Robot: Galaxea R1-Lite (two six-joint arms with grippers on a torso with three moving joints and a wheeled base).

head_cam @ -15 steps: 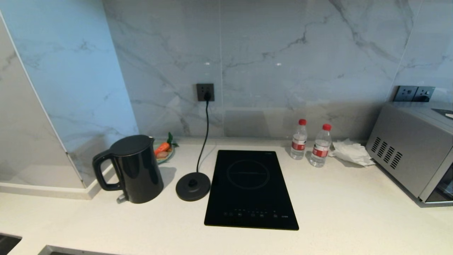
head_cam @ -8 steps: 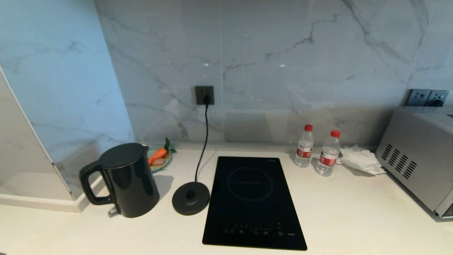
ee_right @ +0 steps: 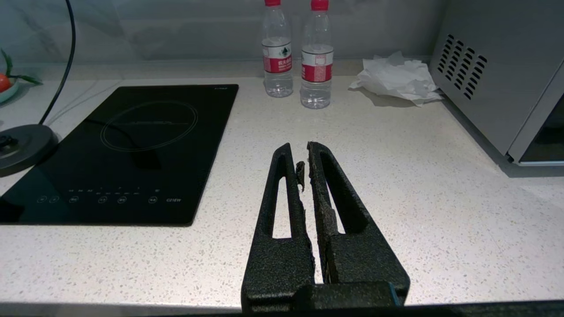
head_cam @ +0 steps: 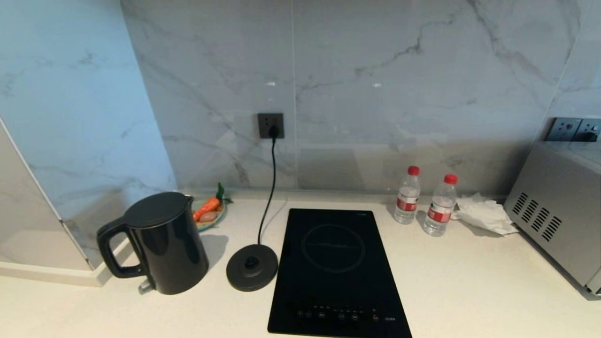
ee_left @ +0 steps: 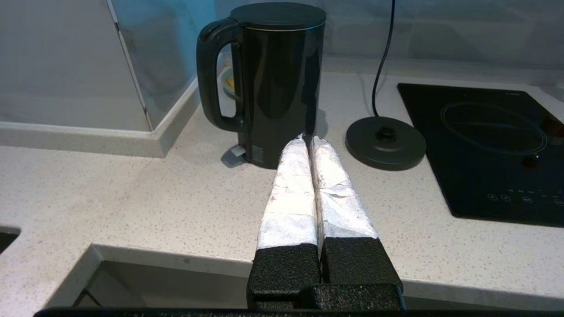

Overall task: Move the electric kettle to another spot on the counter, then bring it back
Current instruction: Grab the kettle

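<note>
The glossy black electric kettle [head_cam: 164, 244] stands upright on the off-white speckled counter [head_cam: 469, 281], at the left beside the wall panel, with its loop handle turned to the left. It is off its round base. In the left wrist view the kettle [ee_left: 275, 83] is straight ahead of my left gripper [ee_left: 307, 138], whose white-wrapped fingers are pressed together and hold nothing, a short way from the jug. My right gripper [ee_right: 299, 147] hovers shut and empty over bare counter [ee_right: 396, 176], to the right of the hob. Neither arm shows in the head view.
The corded base disc [head_cam: 252, 267] lies between the kettle and the black hob [head_cam: 335, 267]. Behind the kettle is a plate with a carrot [head_cam: 209, 211]. Two water bottles [head_cam: 406, 195], crumpled tissue [head_cam: 483, 213] and a grey microwave [head_cam: 558, 211] fill the right. A sink cutout [ee_left: 154, 286] opens by the front edge.
The whole head view has shifted: the counter's things sit lower and more spread out, so the camera has come closer. Nothing on the counter has moved relative to the rest.
</note>
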